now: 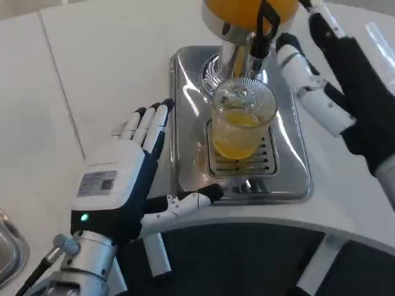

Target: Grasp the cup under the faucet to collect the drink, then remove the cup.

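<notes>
A clear ribbed cup (242,121) stands on the slotted grate of the silver drip tray (185,117), partly filled with orange drink. It sits directly under the dispenser's faucet (261,38), below the orange tank (250,9). My left hand (133,179) is held open above the table just left of the tray, fingers stretched toward the back and thumb reaching toward the tray's front edge, apart from the cup. My right hand (321,80) is raised at the right of the dispenser, with its fingers (295,58) up by the faucet lever; whether they press it I cannot tell.
The chrome dispenser column (231,61) rises at the back of the tray. The white table's curved front edge (278,219) runs just below the tray. A metal object (9,256) shows at the lower left corner.
</notes>
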Robot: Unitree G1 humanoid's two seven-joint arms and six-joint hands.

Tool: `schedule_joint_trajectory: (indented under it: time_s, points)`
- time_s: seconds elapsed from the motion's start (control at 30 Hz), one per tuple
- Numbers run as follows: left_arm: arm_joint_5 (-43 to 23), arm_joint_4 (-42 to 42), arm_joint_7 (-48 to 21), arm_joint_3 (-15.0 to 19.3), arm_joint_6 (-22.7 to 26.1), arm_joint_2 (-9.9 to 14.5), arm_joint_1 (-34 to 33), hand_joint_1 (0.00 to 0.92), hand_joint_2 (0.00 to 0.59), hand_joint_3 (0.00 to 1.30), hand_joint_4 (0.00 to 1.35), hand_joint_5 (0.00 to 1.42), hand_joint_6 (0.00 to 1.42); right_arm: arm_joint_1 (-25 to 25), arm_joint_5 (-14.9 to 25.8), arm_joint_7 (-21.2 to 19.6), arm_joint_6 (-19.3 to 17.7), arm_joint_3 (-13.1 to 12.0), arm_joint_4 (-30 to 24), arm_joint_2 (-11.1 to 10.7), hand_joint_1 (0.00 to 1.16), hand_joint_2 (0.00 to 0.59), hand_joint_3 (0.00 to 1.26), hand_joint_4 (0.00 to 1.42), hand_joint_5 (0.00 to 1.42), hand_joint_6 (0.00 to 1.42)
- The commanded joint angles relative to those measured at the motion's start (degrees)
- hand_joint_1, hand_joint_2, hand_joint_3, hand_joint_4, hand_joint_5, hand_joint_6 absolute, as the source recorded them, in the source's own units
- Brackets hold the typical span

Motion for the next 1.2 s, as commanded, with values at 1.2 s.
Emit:
schedule_joint_trajectory:
  time_s: [1.2]
  points:
    - [-0.2, 7.1, 3.4, -2.7, 1.5, -3.0, -4.7, 0.029, 0.058, 0.0, 0.0, 0.02, 0.08, 35.5, 22.1, -6.9, -48.9, -18.6, 2.7, -25.2, 0.15, 0.5, 0.0, 0.0, 0.0, 0.0]
